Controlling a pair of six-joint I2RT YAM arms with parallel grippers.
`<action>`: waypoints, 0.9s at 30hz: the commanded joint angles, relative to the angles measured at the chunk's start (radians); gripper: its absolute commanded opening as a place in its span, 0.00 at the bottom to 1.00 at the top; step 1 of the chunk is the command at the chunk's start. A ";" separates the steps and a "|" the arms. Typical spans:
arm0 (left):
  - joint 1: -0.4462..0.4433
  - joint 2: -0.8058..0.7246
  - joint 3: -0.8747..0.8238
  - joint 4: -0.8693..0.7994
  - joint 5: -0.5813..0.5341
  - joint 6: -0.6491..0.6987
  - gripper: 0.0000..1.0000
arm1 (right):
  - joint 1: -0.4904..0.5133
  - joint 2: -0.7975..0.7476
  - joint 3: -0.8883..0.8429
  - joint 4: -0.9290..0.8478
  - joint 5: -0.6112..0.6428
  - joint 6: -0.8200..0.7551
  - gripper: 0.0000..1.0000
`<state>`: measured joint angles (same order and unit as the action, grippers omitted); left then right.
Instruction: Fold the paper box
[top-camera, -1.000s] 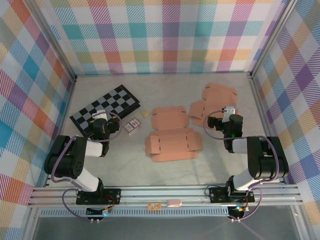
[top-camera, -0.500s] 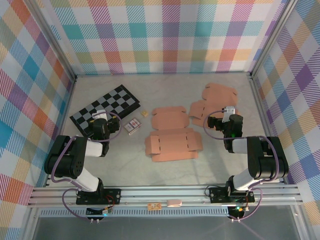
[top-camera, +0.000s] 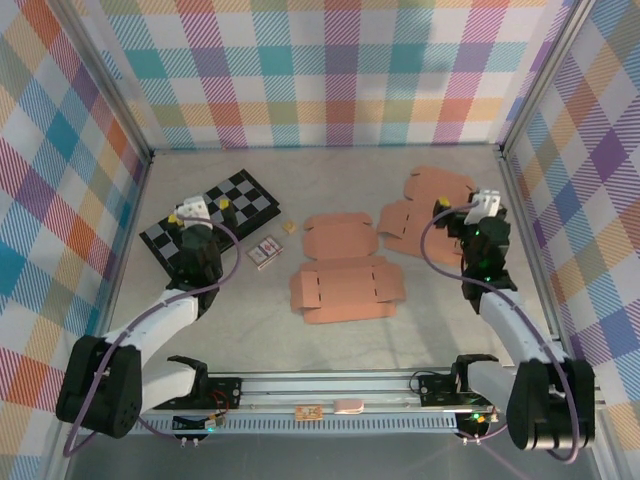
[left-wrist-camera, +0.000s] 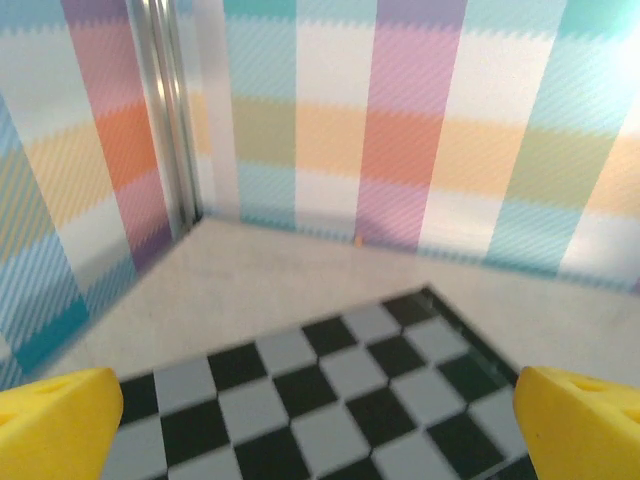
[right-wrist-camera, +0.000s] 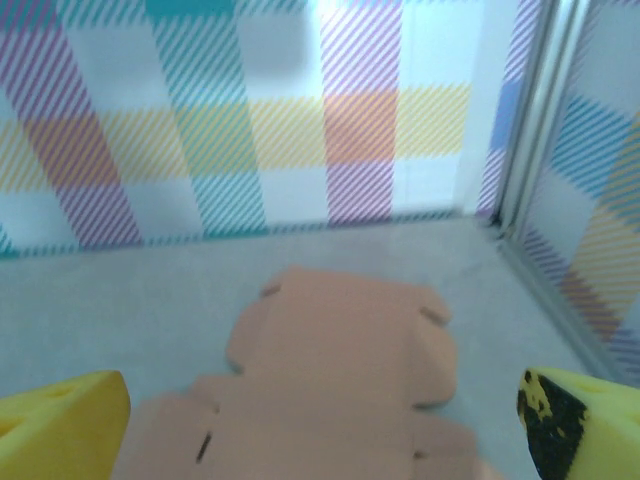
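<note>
A flat, unfolded brown paper box (top-camera: 345, 272) lies in the middle of the table. A second brown paper blank (top-camera: 432, 200) lies at the back right, seen close up in the right wrist view (right-wrist-camera: 340, 370). My right gripper (top-camera: 478, 210) hovers above the near edge of that blank. It is open (right-wrist-camera: 320, 430), with its yellow fingertips (right-wrist-camera: 60, 425) spread wide and nothing between them. Over the chessboard, my left gripper (top-camera: 203, 208) is also open (left-wrist-camera: 320, 430), its fingertips (left-wrist-camera: 585, 420) wide apart and empty.
A black-and-grey chessboard (top-camera: 210, 222) lies at the left, under the left gripper (left-wrist-camera: 330, 390). A small card pack (top-camera: 264, 251) and a tiny cube (top-camera: 289, 227) sit between the board and the centre paper box. Checked walls and metal posts (left-wrist-camera: 165, 110) enclose the table.
Both arms have unfolded from their tucked pose and lifted. The left gripper moved back over the chessboard, the right gripper back and right toward the far blank. Both stay open.
</note>
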<state>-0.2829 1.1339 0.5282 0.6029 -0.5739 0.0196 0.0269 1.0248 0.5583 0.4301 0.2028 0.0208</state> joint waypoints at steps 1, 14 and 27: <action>-0.104 -0.045 0.178 -0.102 -0.140 0.060 1.00 | 0.020 -0.082 0.242 -0.221 0.081 0.023 0.99; -0.193 0.071 0.773 -1.333 0.495 -0.982 0.76 | 0.040 0.111 1.009 -1.315 -0.142 0.606 0.91; -0.583 -0.091 0.265 -1.224 0.539 -1.757 0.70 | 0.236 -0.063 0.312 -1.075 -0.577 0.926 0.75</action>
<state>-0.8368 1.0508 0.8627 -0.7341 -0.0452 -1.4807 0.2207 0.9756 0.8867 -0.7868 -0.2752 0.8528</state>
